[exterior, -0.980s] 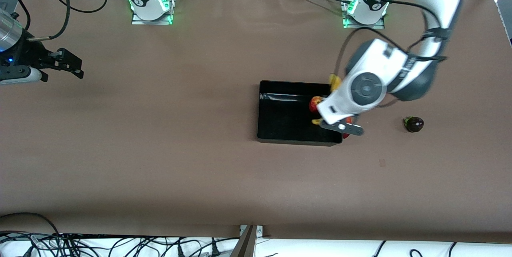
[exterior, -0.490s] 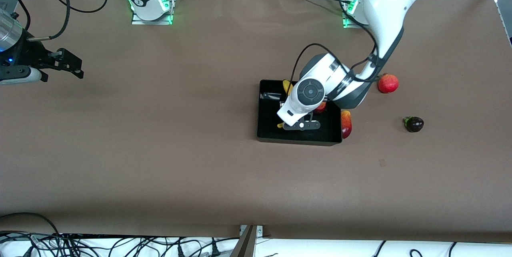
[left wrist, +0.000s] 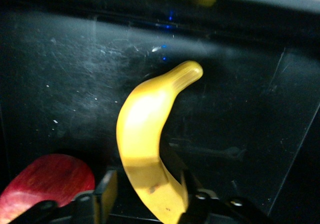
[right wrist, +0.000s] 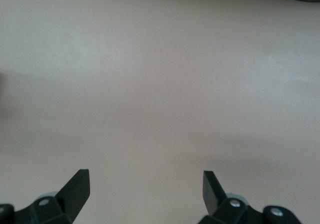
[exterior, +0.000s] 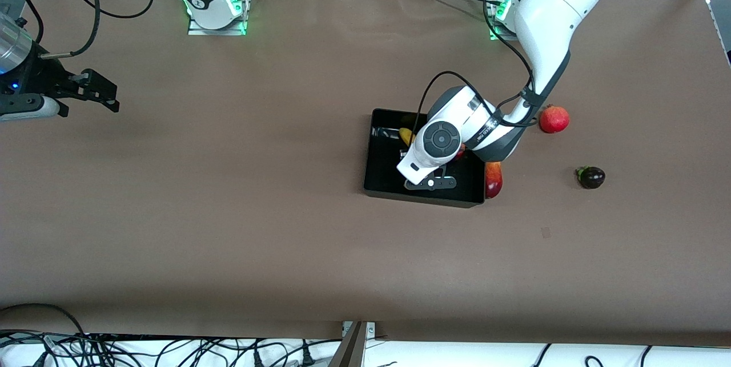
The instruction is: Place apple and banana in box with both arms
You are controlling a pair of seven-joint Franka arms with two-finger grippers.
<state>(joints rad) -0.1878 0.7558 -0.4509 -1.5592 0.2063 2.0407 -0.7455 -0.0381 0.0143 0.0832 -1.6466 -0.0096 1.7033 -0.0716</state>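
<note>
The black box [exterior: 382,184] stands mid-table. My left gripper [exterior: 426,172] is low inside it. In the left wrist view the yellow banana [left wrist: 150,129] runs out between the fingers [left wrist: 111,191] of my left gripper [left wrist: 147,196] onto the box floor [left wrist: 240,114]. One finger stands a little apart from it, so the jaws are open. The banana's end shows in the front view [exterior: 406,136]. The red apple [left wrist: 47,184] lies in the box beside the banana, a sliver of it showing under the wrist [exterior: 460,153]. My right gripper [exterior: 91,93] waits open over bare table [right wrist: 145,184].
An elongated red-yellow fruit [exterior: 493,180] lies against the box wall at the left arm's end. A round red fruit with a crown tip [exterior: 554,119] and a dark purple fruit [exterior: 591,177] lie farther toward that end.
My left arm swung with the banana from the box's left-arm end to over its middle and came down. The box slid slightly toward the right arm's end. The right arm has not moved.
</note>
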